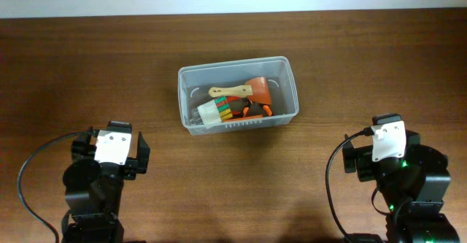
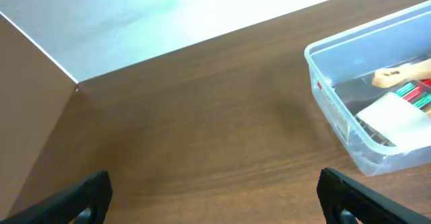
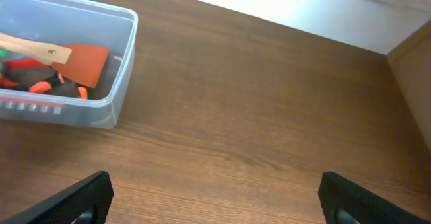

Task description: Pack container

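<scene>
The clear plastic container [image 1: 283, 69] stands at the middle of the wooden table. Inside lie an orange spatula with a wooden handle [image 1: 252, 91], a white holder of coloured bits [image 1: 215, 112] and a black-and-orange tool [image 1: 257, 110]. The container also shows at the right of the left wrist view [image 2: 323, 93] and at the left of the right wrist view [image 3: 124, 69]. My left gripper [image 2: 214, 200] is open and empty at the near left, apart from the container. My right gripper [image 3: 215, 200] is open and empty at the near right.
The wooden table [image 1: 109, 68] runs to a white wall at the far edge. A brown panel [image 2: 27, 109] stands at the left of the left wrist view, and another [image 3: 414, 69] at the right of the right wrist view.
</scene>
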`<state>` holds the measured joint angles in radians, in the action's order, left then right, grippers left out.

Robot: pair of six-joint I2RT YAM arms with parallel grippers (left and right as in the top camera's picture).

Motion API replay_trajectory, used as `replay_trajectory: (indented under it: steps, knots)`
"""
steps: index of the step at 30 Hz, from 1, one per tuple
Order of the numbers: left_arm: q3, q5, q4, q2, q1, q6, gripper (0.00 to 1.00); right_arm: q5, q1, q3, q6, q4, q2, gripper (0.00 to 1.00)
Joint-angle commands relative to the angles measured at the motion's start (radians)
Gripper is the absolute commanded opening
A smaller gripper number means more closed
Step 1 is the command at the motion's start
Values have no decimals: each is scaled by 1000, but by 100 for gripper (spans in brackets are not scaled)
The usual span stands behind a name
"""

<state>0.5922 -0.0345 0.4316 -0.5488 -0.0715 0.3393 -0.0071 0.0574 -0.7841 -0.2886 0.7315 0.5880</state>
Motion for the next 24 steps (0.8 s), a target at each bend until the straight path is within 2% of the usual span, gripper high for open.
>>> replay_trajectory:
  steps: [1,18,24]
  knots:
    - [-13,23,-7,9,-1,-13,99,31,2,11,5,0,-6,99]
    - [-13,23,37,8,-1,-13,99,31,2,11,5,16,-3,99]
    - [-13,23,37,8,-1,-13,99,121,3,11,-44,24,-4,99]
